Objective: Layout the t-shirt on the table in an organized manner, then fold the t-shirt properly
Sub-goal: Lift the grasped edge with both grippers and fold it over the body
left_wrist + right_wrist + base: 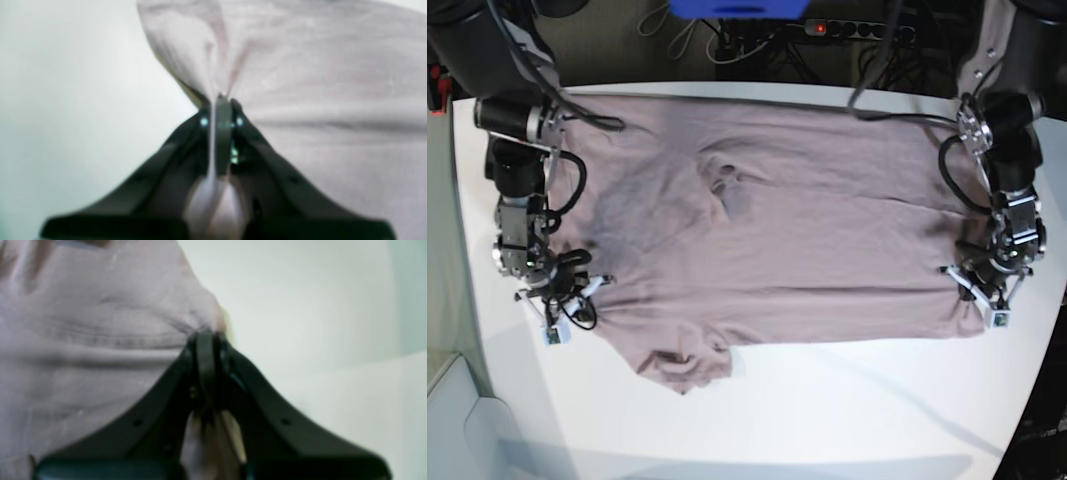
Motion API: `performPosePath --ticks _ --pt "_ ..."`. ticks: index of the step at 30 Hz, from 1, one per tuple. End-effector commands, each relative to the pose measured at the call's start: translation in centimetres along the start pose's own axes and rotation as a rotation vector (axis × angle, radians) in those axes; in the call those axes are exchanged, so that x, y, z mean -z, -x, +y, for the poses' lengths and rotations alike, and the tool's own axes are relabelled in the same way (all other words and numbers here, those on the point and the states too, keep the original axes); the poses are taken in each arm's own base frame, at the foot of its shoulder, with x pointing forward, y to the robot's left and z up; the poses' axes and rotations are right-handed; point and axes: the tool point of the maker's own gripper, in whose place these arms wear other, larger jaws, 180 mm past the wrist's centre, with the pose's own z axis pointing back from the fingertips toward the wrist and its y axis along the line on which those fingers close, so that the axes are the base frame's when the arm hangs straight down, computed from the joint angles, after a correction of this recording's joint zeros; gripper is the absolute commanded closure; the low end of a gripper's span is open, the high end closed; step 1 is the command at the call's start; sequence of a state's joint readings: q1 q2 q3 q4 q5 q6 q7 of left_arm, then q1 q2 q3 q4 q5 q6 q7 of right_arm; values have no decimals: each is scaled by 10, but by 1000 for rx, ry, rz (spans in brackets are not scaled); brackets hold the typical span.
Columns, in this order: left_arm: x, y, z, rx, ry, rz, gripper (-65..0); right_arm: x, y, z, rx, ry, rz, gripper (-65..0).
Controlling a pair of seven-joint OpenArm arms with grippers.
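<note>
The mauve t-shirt (807, 230) lies spread out across the white table (827, 420), with a short sleeve (685, 366) sticking out toward the near edge. My left gripper (968, 285) is at the shirt's near right corner. In the left wrist view it (220, 100) is shut on a pinch of the t-shirt (333, 83), and cloth runs back between the fingers. My right gripper (587, 292) is at the shirt's near left edge. The right wrist view shows it (206, 335) shut on the puckered edge of the t-shirt (83, 340).
A power strip (857, 28), cables and a blue object (737, 8) sit behind the table's far edge. The table's left edge (472, 300) runs close to my right arm. Bare tabletop (847, 400) stretches in front of the shirt.
</note>
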State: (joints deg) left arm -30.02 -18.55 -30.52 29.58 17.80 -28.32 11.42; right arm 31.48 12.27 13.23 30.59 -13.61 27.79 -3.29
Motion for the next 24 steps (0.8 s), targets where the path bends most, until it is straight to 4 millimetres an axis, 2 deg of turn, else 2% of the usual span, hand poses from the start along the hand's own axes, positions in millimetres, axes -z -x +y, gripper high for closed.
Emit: performPosePath --ticks 1,4,6,11,18,20,24 --pt "-2 -12 6 27 -20 -11 -1 -5 16 -10 -39 22 73 0" --pt "-10 -19 6 66 -42 -42 -1 -14 0 1 -94 -27 21 0" --pt "-16 -23 1 88 -51 -43 -1 -22 -1 5 -134 -33 23 0" --pt "-37 -50 -4 50 -57 -122 -1 -45 -20 20 -216 -13 -45 0" --pt "-57 -62 -7 -10 -29 -177 -1 -80 -44 39 -346 -27 -91 0" --pt "-64 -66 -7 -9 -29 -191 -1 -93 -53 38 -379 -1 -101 0" --pt "-80 -72 -9 11 -33 -225 -1 -117 -55 41 -420 35 -107 0"
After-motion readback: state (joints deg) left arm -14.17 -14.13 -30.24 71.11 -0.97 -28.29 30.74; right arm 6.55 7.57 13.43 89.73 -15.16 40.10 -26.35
